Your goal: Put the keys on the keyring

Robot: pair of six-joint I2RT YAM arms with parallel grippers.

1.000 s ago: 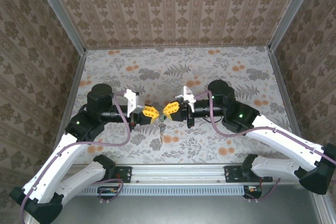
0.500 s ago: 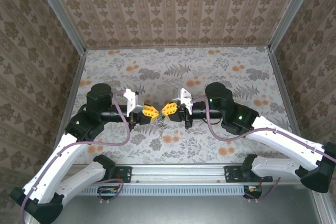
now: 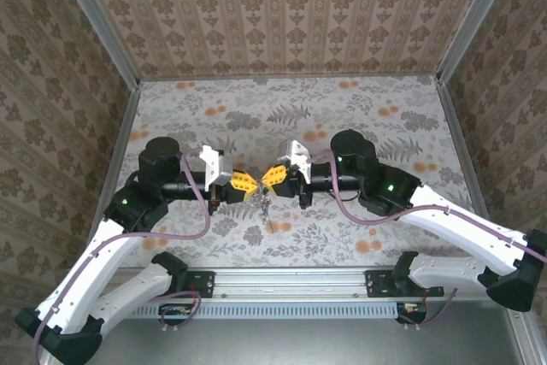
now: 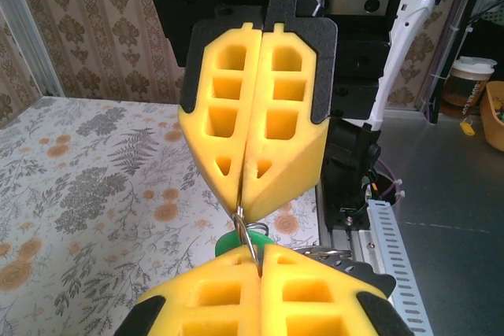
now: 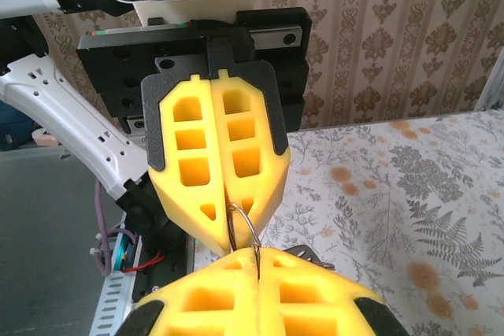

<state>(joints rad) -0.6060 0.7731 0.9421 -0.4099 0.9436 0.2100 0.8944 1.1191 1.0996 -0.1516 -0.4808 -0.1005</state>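
My two yellow-tipped grippers meet tip to tip above the middle of the table, the left gripper [image 3: 251, 183] and the right gripper [image 3: 270, 178]. Both are shut on the keyring [image 3: 261, 187], a thin grey wire loop spanning the small gap between them. In the left wrist view the keyring [image 4: 247, 241] runs from my left gripper [image 4: 261, 248] up into the right gripper's fingers [image 4: 256, 131]. A green key head [image 4: 227, 242] hangs just behind it. In the right wrist view the keyring [image 5: 247, 220] arcs out of my right gripper [image 5: 257, 253]. The keys [image 3: 266, 208] dangle below.
The floral tabletop [image 3: 359, 117] is walled by patterned panels at the back and sides. A metal rail [image 3: 291, 284] with the arm bases runs along the near edge. A dark key [image 5: 309, 256] pokes out beside the right fingers.
The right gripper has crept left, closing the gap to the left gripper. The hanging keys have swung slightly. Both grips are unchanged.
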